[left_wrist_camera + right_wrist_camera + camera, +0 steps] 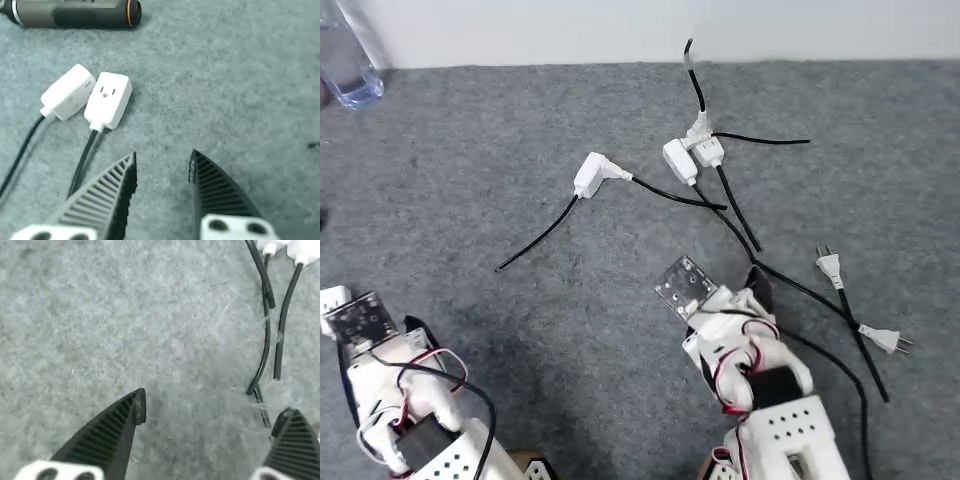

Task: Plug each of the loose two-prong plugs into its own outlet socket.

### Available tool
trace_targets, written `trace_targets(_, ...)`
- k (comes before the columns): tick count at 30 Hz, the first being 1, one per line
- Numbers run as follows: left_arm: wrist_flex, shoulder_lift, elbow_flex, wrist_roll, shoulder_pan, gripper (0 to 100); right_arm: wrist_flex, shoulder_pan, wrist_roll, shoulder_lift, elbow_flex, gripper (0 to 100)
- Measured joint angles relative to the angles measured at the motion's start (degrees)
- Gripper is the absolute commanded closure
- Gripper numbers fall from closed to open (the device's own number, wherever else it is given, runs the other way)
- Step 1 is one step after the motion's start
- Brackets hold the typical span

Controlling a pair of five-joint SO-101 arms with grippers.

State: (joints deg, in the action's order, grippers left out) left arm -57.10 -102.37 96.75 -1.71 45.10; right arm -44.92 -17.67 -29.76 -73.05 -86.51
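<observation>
White outlet sockets lie on the grey carpet in the high view: one at the left edge, one socket (pixel 590 175) alone at the middle, and a socket pair (pixel 693 155) close together farther back. Two loose two-prong plugs (pixel 831 265) (pixel 886 340) on black cords lie at the right. The left wrist view has two sockets (pixel 67 92) (pixel 108 99) side by side ahead of my left gripper (pixel 162 159), which is open and holds nothing. My right gripper (pixel 215 405) is open wide over bare carpet, with black cords (pixel 265 315) just beyond one finger.
A dark cylindrical tool with an orange ring (pixel 75 12) lies beyond the sockets in the left wrist view. A clear bottle (pixel 348 60) stands at the far left corner by the white wall. Black cords (pixel 790 290) cross the carpet beside the right arm (pixel 750 370).
</observation>
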Motion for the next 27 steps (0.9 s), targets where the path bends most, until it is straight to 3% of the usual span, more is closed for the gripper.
trace_targets(5, 3.34, 0.0, 0.0, -7.65, 0.0, 83, 5.01, -0.18, 0.0, -7.38, -8.35, 61.2)
trace_targets(14, 4.84, 0.0, -2.37, -8.35, 3.25, 83, 2.02, -0.18, 0.0, -18.11, -9.49, 61.2)
trace_targets(27, 5.54, -0.62, -39.47, 0.26, 8.09, 83, 0.88, -0.18, 0.0, -19.16, -9.49, 61.2)
